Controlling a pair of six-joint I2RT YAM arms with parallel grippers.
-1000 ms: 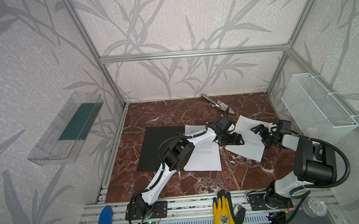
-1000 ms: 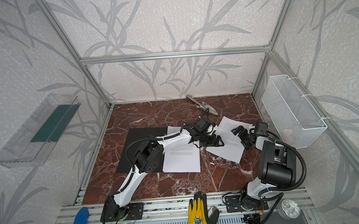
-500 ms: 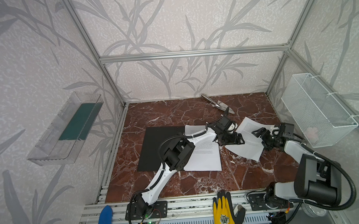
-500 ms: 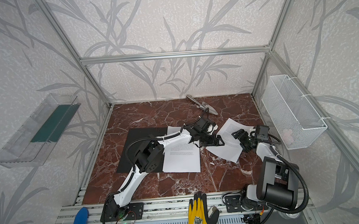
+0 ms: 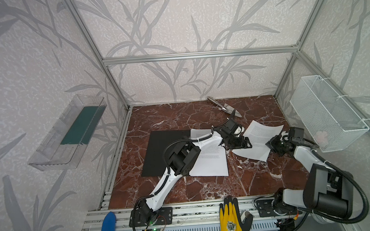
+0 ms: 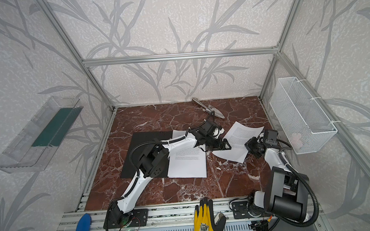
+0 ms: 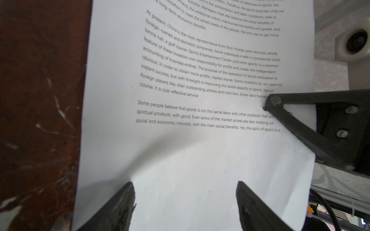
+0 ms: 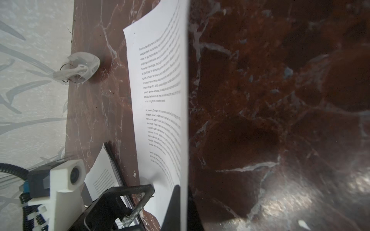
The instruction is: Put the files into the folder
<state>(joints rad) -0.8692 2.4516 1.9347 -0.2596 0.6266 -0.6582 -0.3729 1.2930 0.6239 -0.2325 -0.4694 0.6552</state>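
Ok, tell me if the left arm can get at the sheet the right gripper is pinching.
Probably yes: the left gripper, jaws open, sits over one edge of the loose sheet, nothing in between; the right gripper is shut on the opposite edge.

2 overhead; wrist close-ups on files (image 7: 190, 160)

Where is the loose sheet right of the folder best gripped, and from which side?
Its right-hand edge, from the right. The sheet is thin and lies on the marble table, so jaws can only close over an edge, and this one looks lifted. The right gripper is shut on it there; the left gripper stands open.
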